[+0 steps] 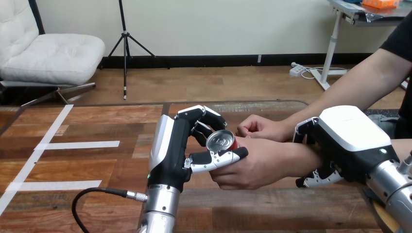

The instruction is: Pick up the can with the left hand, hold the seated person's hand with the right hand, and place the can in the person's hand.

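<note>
Can [221, 141], one, in left hand [171, 150], right hand [352, 143] clasping person's forearm [302, 156]

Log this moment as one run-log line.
phase: handover | left robot hand: shut on can, at person's nearer hand | right robot hand: curled round person's forearm | can: not yet released

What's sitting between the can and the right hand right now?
In the head view, the person's nearer hand and wrist span from the can to the right hand.
</note>
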Available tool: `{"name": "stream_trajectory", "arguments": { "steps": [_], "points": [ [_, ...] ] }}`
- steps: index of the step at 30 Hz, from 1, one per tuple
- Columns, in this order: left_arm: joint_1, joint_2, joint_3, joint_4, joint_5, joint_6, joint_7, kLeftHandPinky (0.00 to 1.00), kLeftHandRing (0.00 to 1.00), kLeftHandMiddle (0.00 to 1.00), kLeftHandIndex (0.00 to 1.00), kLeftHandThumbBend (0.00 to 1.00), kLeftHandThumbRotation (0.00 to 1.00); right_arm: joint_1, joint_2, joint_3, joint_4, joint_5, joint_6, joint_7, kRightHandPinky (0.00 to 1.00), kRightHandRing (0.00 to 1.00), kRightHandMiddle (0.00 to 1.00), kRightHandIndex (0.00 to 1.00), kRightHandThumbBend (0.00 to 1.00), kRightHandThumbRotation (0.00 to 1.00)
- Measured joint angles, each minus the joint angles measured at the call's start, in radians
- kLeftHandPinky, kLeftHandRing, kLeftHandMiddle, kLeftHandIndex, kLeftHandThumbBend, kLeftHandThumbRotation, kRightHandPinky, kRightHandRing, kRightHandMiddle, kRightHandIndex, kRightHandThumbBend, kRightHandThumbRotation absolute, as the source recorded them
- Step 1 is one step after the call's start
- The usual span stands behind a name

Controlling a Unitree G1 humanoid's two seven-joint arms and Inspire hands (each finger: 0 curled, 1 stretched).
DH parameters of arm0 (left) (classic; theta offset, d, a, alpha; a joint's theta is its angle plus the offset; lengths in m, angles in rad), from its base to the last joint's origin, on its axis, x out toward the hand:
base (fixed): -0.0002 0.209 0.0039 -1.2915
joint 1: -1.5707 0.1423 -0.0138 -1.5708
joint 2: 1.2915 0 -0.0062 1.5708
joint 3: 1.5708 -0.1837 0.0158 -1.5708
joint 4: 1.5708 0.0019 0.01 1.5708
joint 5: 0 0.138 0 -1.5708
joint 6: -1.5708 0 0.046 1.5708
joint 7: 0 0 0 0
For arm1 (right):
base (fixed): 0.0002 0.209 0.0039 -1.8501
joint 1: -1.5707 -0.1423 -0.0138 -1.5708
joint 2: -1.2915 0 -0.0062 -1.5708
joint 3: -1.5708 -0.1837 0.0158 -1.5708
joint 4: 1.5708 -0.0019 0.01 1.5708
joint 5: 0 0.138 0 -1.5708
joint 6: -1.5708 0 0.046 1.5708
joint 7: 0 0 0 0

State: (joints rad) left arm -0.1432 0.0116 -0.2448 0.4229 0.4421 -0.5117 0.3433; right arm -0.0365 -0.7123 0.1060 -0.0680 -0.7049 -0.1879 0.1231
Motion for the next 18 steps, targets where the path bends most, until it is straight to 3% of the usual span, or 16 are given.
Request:
{"name": "stream_trajectory", "arguments": {
  "steps": [18],
  "points": [
    [0.048,-0.021,0.0,-0.085,-0.038,0.004,-0.039,0.32,0.36,0.41,0.43,0.66,0.0,0.0,-0.001,-0.008,0.001,0.0,-0.019,-0.001,0.24,0.3,0.39,0.45,0.8,0.0]
  ]
}}
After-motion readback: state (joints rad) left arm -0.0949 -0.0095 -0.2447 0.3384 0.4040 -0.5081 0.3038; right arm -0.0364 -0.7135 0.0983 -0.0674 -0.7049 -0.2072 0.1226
